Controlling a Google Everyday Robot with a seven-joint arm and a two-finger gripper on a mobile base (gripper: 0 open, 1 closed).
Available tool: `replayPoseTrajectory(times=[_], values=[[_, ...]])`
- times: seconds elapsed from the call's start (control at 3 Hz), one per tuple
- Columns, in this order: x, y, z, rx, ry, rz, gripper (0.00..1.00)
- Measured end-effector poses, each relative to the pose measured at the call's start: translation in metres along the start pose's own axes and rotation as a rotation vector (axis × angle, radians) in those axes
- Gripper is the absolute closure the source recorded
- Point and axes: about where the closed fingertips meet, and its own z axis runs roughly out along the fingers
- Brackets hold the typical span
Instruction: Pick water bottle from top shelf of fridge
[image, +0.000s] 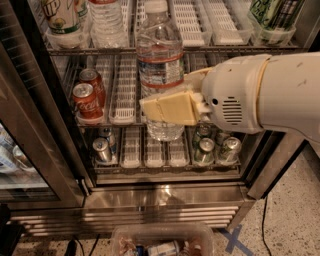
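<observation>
Now | gripper (151, 108) clamped around water bottle (159, 60) | bottle upright, in front of fridge (165, 200) racks | cap near top shelf (200, 22)

Gripper (161, 108) (round water bottle (160, 55)) before fridge (165, 201)

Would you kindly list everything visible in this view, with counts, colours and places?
water bottle: one, clear, white cap, held in front of the racks, centre
second clear bottle: one, top shelf, left
printed bottle: one, white-green, top shelf, far left
green containers: count unclear, top shelf, right
red cans: two, middle rack, left
silver-topped cans: at least four, bottom rack
tub: one, clear, floor before the fridge
gripper: one, pale yellow, shut on the water bottle
arm: one, white, from the right
</observation>
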Motion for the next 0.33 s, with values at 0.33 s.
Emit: replayPoseTrajectory(times=[0.33], values=[[0.0000, 0.0000, 0.0000, 0.000, 0.000, 0.000, 1.00]])
